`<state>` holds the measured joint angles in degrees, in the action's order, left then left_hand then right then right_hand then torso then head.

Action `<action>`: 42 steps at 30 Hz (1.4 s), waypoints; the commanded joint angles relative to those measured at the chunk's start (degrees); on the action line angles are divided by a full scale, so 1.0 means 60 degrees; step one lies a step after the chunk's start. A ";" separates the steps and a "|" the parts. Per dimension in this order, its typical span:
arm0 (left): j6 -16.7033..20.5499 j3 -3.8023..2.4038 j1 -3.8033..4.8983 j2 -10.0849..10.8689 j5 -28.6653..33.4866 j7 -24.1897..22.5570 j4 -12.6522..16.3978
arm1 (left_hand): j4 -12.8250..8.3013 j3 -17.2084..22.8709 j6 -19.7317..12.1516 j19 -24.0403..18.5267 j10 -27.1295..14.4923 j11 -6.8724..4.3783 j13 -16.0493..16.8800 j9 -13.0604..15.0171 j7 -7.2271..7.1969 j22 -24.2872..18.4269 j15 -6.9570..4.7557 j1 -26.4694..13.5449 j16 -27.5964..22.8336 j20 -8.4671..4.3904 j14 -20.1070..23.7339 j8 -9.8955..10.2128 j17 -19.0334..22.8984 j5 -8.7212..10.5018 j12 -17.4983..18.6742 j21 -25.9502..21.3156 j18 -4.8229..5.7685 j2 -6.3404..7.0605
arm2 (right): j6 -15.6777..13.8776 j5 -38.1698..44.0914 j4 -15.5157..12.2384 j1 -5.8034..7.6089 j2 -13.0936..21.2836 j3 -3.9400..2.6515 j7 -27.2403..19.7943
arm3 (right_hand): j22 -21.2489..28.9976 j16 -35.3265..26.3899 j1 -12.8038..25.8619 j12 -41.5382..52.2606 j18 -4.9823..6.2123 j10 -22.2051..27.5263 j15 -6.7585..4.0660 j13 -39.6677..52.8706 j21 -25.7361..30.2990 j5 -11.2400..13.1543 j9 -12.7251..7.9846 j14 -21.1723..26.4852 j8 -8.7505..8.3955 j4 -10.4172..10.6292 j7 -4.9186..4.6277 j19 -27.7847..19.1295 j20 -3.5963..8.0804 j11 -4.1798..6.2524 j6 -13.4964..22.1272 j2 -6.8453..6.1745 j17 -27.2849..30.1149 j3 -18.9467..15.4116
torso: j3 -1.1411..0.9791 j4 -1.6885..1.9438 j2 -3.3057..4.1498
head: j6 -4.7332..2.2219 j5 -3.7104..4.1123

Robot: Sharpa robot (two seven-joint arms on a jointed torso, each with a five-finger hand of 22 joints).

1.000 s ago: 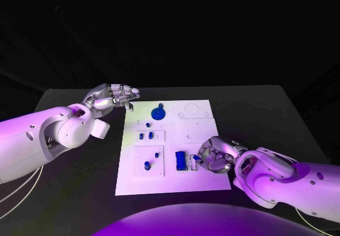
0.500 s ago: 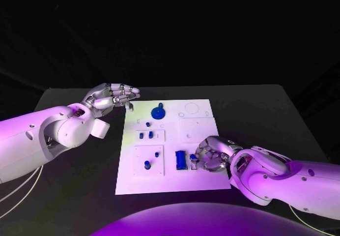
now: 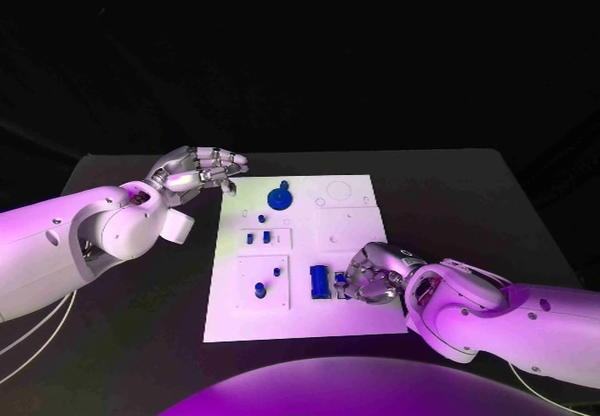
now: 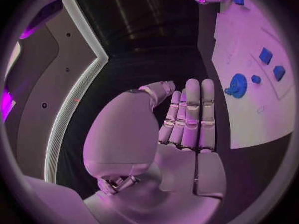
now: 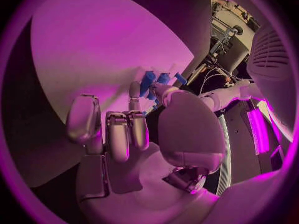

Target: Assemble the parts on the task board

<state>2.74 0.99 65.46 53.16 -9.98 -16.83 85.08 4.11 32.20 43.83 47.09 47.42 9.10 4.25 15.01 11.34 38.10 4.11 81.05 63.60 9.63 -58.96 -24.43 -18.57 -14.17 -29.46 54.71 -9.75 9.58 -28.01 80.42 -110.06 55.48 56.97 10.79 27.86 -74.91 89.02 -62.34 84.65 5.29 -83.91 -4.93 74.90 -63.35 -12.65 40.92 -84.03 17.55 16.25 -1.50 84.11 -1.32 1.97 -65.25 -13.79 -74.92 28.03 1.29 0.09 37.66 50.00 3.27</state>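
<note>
A: Which part is in work now?

B: The small blue part [image 3: 340, 279] at the near right of the task board [image 3: 356, 321], just beside the long blue block [image 3: 320, 282]. The right hand [image 3: 375, 276] pinches it with its fingertips, low over the board. In the right wrist view I see blue pieces [image 5: 149, 82] close to the fingertips [image 5: 134, 92], but I cannot tell if the part already sits in its place.

A: So the step is the insertion?

B: I judge yes, the seating of this part next to the block. The next move asks for a straight press down and a careful release, so the part does not tilt.

A: And the other parts?

B: The blue gear [image 3: 280, 200] stands at the far side of the board, two small pieces [image 3: 257, 237] in the middle left, and two more [image 3: 266, 284] in the near left.

A: The left hand?

B: The left hand [image 3: 198, 171] hangs over the desk [image 3: 463, 199], just beside the board's far left corner, near the gear but apart from it. Its fingers are held out nearly straight, holding nothing.
</note>
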 commanded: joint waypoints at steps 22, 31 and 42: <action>-0.0224 -0.0006 0.0002 -0.0023 -0.0010 0.0067 -0.0001 | 0.0013 0.0037 -0.0074 -0.0009 -0.0025 0.0001 -0.0014 -0.0018 0.0263 0.0011 0.0046 -0.0065 -0.0039 0.0017 0.0028 -0.0048 0.0016 -0.0020 -0.0060 0.0034 -0.0126 0.0021 | 0.0082 -0.0423 -0.0027 -0.0016 -0.0084 0.0004 -0.0003 | -0.1580 0.0049 0.1060 0.0013 -0.0181 -0.0795 -0.0123 0.2021 0.0032 0.0004 -0.0158 -0.0928 0.0058 0.0100 -0.0014 0.0107 0.0098 0.0090 -0.0049 0.0273 -0.2178 -0.1971 | 0.0003 0.0005 -0.0007 | -0.0001 0.0019; -0.0242 -0.0006 0.0002 -0.0025 -0.0012 0.0101 -0.0014 | 0.0013 0.0037 -0.0074 -0.0009 -0.0025 0.0001 -0.0014 -0.0018 0.0263 0.0011 0.0046 -0.0065 -0.0039 0.0017 0.0028 -0.0048 0.0016 -0.0020 -0.0060 0.0034 -0.0126 0.0021 | 0.0053 -0.0449 -0.0099 -0.0016 0.0017 0.0003 -0.0081 | -0.1585 0.0052 0.1032 0.0014 -0.0184 -0.0802 -0.0124 0.2039 0.0020 -0.0041 -0.0264 -0.0930 0.0125 0.0110 -0.0007 0.0117 0.0095 0.0090 -0.0049 0.0912 -0.2189 -0.3508 | -0.0003 0.0007 -0.0004 | -0.0001 0.0000; -0.0257 -0.0006 0.0001 -0.0017 -0.0025 0.0122 -0.0029 | 0.0013 0.0037 -0.0074 -0.0009 -0.0025 0.0001 -0.0014 -0.0018 0.0263 0.0011 0.0046 -0.0065 -0.0039 0.0017 0.0028 -0.0048 0.0016 -0.0020 -0.0060 0.0034 -0.0126 0.0021 | 0.0254 -0.0553 -0.0337 -0.0014 0.0409 -0.0004 -0.0456 | -0.1578 0.0046 0.0207 -0.0040 -0.0178 -0.0791 -0.0122 0.2020 0.0060 -0.0043 -0.0340 -0.0927 0.0130 0.0065 -0.0011 0.0108 0.0093 0.0087 0.0011 0.1025 -0.2173 -0.3824 | -0.0010 -0.0011 -0.0011 | -0.0001 -0.0027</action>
<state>2.21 0.99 65.46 53.13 -10.02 -15.94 84.86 4.11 32.19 43.83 47.09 47.42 9.10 4.26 14.96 11.35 38.07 4.11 81.05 63.61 9.63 -58.96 -24.40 -18.54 -14.17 -29.46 54.70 -9.76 9.58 -27.64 77.44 -111.72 55.44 59.26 10.77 27.03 -74.94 89.02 -60.59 84.64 5.29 -84.04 -5.34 74.94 -63.35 -12.64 38.97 -84.03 18.17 16.61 -1.48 83.90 -1.12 2.25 -65.27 -7.63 -74.90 5.46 1.28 0.09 37.62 50.01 3.11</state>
